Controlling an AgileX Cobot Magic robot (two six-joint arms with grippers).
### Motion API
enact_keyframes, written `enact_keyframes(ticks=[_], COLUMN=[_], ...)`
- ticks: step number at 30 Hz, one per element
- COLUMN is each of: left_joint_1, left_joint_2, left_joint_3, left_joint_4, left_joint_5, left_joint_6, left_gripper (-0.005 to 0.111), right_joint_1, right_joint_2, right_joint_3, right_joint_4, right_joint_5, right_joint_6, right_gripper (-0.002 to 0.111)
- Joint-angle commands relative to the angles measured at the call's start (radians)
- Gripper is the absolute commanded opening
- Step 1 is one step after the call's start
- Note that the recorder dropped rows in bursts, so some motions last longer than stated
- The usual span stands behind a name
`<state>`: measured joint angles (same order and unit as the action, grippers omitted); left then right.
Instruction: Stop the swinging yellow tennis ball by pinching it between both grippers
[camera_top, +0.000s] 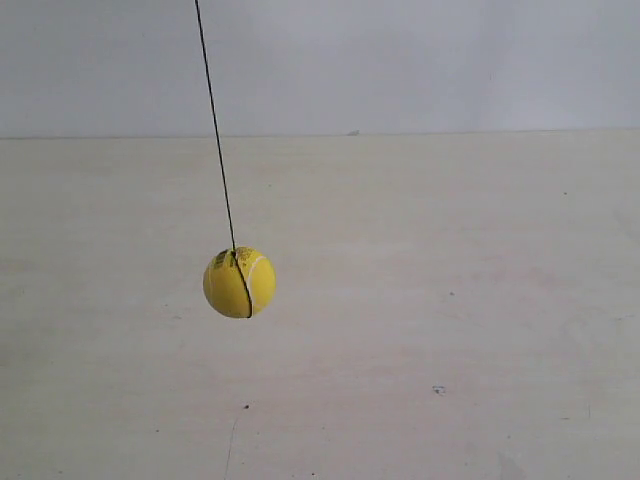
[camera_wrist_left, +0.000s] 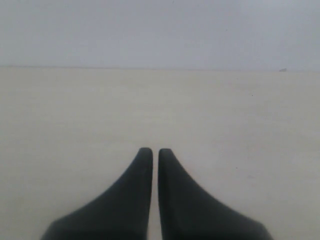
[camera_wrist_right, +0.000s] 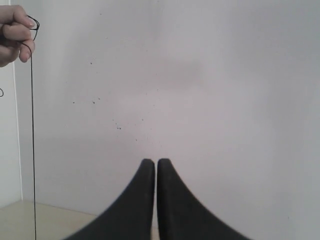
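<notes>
The yellow tennis ball (camera_top: 239, 283) hangs above the pale table on a thin black string (camera_top: 214, 125) that slants up and out of the exterior view's top. A barcode sticker and a white seam show on the ball. Neither arm appears in the exterior view. My left gripper (camera_wrist_left: 155, 151) is shut, with nothing between its black fingers, and faces along the bare tabletop. My right gripper (camera_wrist_right: 155, 161) is also shut and faces a white wall. The ball is out of both wrist views; only its string (camera_wrist_right: 33, 140) shows in the right wrist view.
A person's hand (camera_wrist_right: 16, 34) holds the top of the string in the right wrist view. The pale wooden table (camera_top: 450, 320) runs back to a white wall (camera_top: 420, 60). A few small dark specks mark the tabletop.
</notes>
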<state>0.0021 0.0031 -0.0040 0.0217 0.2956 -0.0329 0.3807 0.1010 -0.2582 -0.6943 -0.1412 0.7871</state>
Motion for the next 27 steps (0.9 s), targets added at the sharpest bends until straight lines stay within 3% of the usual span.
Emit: enact_keyframes(ticks=[1,8,14,18,24,27], left_joint_1=[-0.003,-0.003,-0.003,-0.003,-0.003,-0.003], left_joint_2=[-0.003,-0.003,-0.003,-0.003,-0.003,-0.003], left_joint_3=[0.004,0.004,0.004,0.004,0.004,0.004], left_joint_4=[-0.004,-0.004,-0.004,-0.004,-0.004,-0.004], left_joint_5=[0.000,0.000,0.000,0.000,-0.001,-0.001], left_joint_6=[0.003,0.003,0.003,0.003,0.003,0.003], left_gripper=[0.005,0.005,0.005,0.005,0.005,0.005], right_joint_1=[-0.001,-0.001,-0.001,-0.011,-0.124,-0.221], right_joint_2=[-0.002,-0.002,-0.101,-0.101,-0.101,-0.101], right_joint_3=[0.002,0.002,0.060,0.144,0.258,0.258], right_joint_4=[0.001,0.031,0.253,0.279,0.379,0.636], right_joint_5=[-0.008,0.005,0.065,0.043,0.024,0.084], right_joint_6=[-0.002,-0.010,-0.161,-0.248,-0.334,-0.504], right_gripper=[0.000,0.000,0.000,0.000,0.000,0.000])
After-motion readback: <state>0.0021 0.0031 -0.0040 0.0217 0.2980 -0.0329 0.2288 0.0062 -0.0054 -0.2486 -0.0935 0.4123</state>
